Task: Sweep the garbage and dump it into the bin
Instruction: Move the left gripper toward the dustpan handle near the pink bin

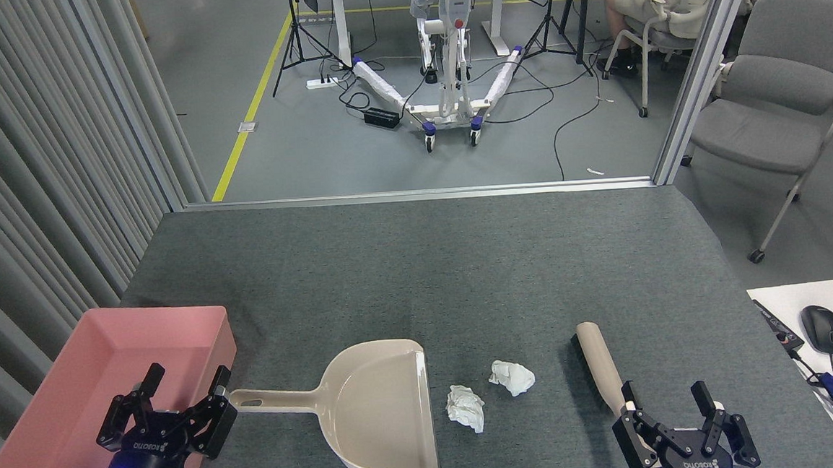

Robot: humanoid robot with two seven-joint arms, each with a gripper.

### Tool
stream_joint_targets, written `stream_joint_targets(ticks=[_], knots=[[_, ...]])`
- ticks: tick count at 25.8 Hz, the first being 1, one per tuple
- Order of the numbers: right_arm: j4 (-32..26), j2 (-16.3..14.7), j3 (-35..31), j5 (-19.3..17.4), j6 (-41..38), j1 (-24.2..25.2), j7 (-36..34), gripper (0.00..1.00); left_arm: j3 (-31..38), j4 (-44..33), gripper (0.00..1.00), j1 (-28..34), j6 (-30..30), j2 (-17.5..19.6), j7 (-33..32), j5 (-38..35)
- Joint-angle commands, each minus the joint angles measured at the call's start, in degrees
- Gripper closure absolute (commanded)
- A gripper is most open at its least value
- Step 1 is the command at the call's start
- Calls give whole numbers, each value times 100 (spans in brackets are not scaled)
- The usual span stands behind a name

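Garbage [465, 407] on grey carpet [462, 274]; bin [71, 385] left; left gripper [184, 393], right gripper [665, 403] wide; chair [777, 96] behind.

Even, bright indoor light fills the scene, and the picture is sharp with no blur. The brush [601, 373] and dustpan [384, 409] throw soft, short shadows to their left on the grey carpet [462, 274]. The dustpan's glossy inside shows faint sheen.

A single head view looks forward and steeply down from the robot's own head. The grey bench [462, 274] fills the near and middle ground, both arms enter from the bottom edge, and the room's floor [382, 149] and a chair [777, 96] lie farther off.
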Motion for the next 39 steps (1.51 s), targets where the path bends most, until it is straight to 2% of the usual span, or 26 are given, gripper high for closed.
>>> stream_joint_targets(ticks=[1,7,22,29,39], knots=[[0,8,-2,0,0,-2,0,2,-39,-86,1,-15,-42,-39,-7,2],[0,-54,-11,-9,-8,-11,0,2,-48,-130,1,2,-78,58,46,2],[-9,-10,-2,0,0,24,106,2,-48,-279,1,-86,-174,5,37,19],[-70,7,24,70,387,7,132,2,-48,-279,1,-7,-262,32,19,11],[-202,8,24,123,440,7,159,3,-48,-218,1,-15,-456,32,37,10]])
